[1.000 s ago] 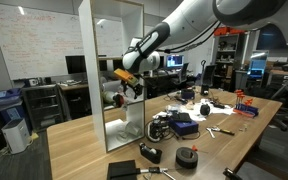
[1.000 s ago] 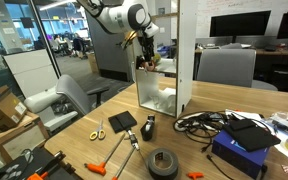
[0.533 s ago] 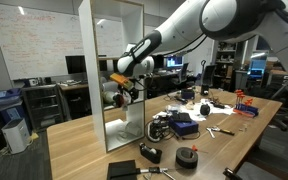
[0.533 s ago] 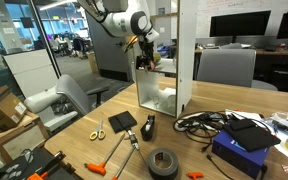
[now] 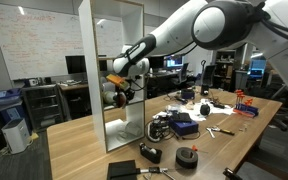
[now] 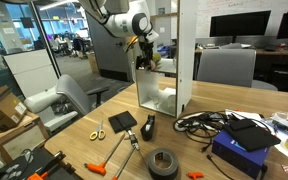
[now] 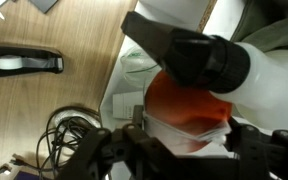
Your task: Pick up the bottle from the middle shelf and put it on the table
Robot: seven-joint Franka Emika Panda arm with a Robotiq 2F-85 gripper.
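Observation:
The bottle (image 7: 184,105) fills the wrist view: a white body with an orange label and a dark black top. My gripper (image 7: 184,152) is closing on it, one finger on each side of the labelled body. In both exterior views the gripper (image 5: 120,86) (image 6: 144,52) is closing on the bottle (image 5: 115,78) at the open side of the tall white shelving unit, about level with the middle shelf (image 6: 166,70) and above the light-brown table (image 5: 84,150) (image 6: 74,142). In those views the bottle is small and partly hidden by the gripper.
On the table are a black tape dispenser (image 5: 150,152) (image 6: 148,128) (image 7: 24,62), a black tape roll (image 5: 187,157) (image 6: 162,162), a tangle of cables (image 5: 162,127) (image 6: 199,122), a blue box (image 6: 239,150) and yellow-handled scissors (image 6: 96,130). A grey chair (image 6: 54,100) stands beside the table.
My gripper has shifted slightly sideways and a little down at the shelf's open side. Nothing on the table has moved.

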